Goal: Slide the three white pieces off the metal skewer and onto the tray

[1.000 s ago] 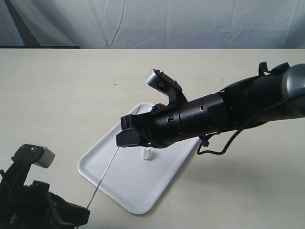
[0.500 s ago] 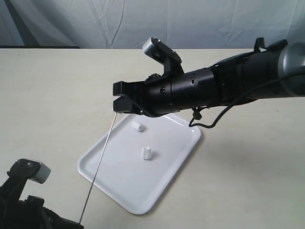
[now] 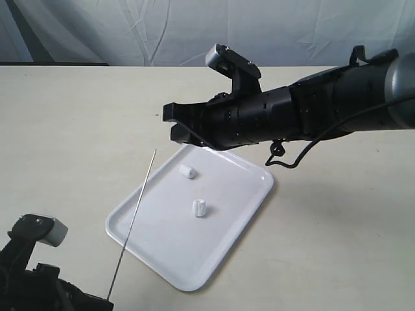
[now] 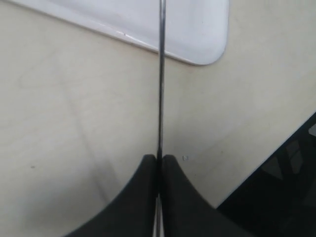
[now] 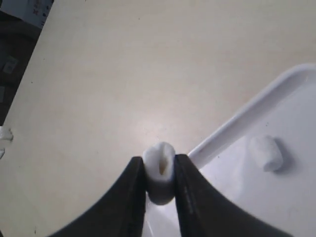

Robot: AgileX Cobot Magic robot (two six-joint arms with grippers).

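The glossy white tray (image 3: 220, 246) lies mid-table; its corner (image 4: 207, 44) shows in the left wrist view and its rim (image 5: 247, 118) in the right wrist view. Two white pieces lie on it, one (image 3: 187, 172) near the far edge, also (image 5: 265, 152), and one (image 3: 200, 207) in the middle. My right gripper (image 3: 174, 124) hovers above the tray's far corner, shut on the third white piece (image 5: 159, 168), squeezed between its fingers. The bare metal skewer (image 3: 135, 220) slants up from my left gripper (image 4: 159, 160), which is shut on its lower end (image 4: 160, 98).
The beige table (image 3: 84, 129) spreads around the tray, with a pale cloth backdrop (image 3: 194, 32) behind. My right arm (image 3: 311, 116) stretches across from the right, above the tray's far side. The table's edge (image 4: 276, 148) shows beside my left gripper.
My right gripper rose and drew back toward the right, pulling the last white piece off the skewer tip. The skewer now stands bare. A second piece has become visible on the tray.
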